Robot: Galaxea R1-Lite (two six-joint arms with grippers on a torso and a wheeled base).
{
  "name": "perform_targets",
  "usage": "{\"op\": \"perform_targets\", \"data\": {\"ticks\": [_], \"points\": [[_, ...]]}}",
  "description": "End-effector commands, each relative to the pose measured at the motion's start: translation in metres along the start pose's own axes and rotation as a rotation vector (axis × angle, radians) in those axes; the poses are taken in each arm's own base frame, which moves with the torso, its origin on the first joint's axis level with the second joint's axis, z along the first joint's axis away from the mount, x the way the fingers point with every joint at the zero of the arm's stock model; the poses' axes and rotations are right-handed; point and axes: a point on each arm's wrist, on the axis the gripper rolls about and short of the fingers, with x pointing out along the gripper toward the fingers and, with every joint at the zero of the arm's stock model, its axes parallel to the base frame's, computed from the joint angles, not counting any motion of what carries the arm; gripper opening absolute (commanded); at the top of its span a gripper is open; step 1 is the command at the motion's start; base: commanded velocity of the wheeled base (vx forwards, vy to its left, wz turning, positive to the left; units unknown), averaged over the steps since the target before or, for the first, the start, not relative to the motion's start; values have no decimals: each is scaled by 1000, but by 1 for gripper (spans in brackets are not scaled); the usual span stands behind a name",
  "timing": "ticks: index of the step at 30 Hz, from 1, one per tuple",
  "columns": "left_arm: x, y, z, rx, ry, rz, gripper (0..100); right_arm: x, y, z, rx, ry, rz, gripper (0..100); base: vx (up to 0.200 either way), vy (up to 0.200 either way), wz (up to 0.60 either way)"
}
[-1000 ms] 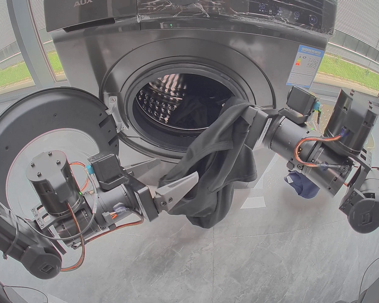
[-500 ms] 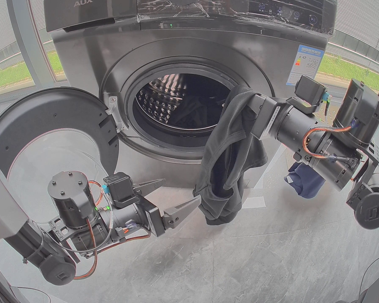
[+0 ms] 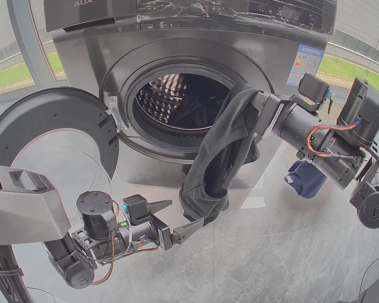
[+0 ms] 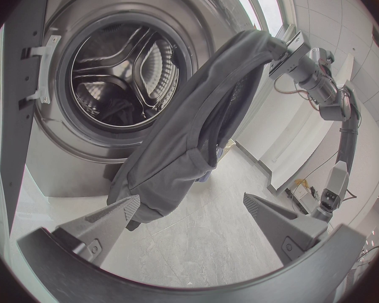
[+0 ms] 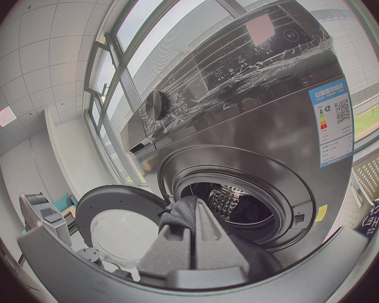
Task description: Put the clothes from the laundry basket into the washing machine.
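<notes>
Since a second ago my left arm has dropped down and back from the washer, so my left gripper (image 3: 187,210) no longer sits against the cloth. My right arm has lifted its load a little higher and to the right.

My right gripper (image 5: 194,215) is clamped on the top edge of the dark garment (image 3: 217,156), its fingers pressed together with cloth bunched between them. From the head view, that grip is buried under the fabric. The garment hangs in a long fold from the right rim of the drum opening (image 3: 181,106) down toward the floor, outside the drum.

My left gripper is low in front of the washing machine (image 3: 92,59), fingers spread wide and holding nothing. One fingertip (image 4: 132,200) lies right at the garment's lowest fold, perhaps brushing it, though I cannot tell for sure.

The round door (image 3: 50,118) stands swung open on my left. Something dark already lies inside the drum, too shadowed to make out.

The laundry basket (image 5: 368,169) shows as a perforated wall cut off at the edge, beside the machine on my right. A navy garment (image 3: 305,182) hangs there, partly hidden behind my right arm.
</notes>
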Motion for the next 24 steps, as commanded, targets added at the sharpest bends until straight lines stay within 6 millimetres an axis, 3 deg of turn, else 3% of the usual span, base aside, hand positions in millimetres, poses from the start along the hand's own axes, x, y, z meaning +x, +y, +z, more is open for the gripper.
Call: {"op": "perform_targets", "data": {"ticks": [1,24], "points": [[12,8,-15,-12,40,13,100,0,2,0,2,-1,7,0,0,0,0],[74,49,-31,66,-29,41,100,-1,6,-1,5,4,20,0,0,0,0]]}}
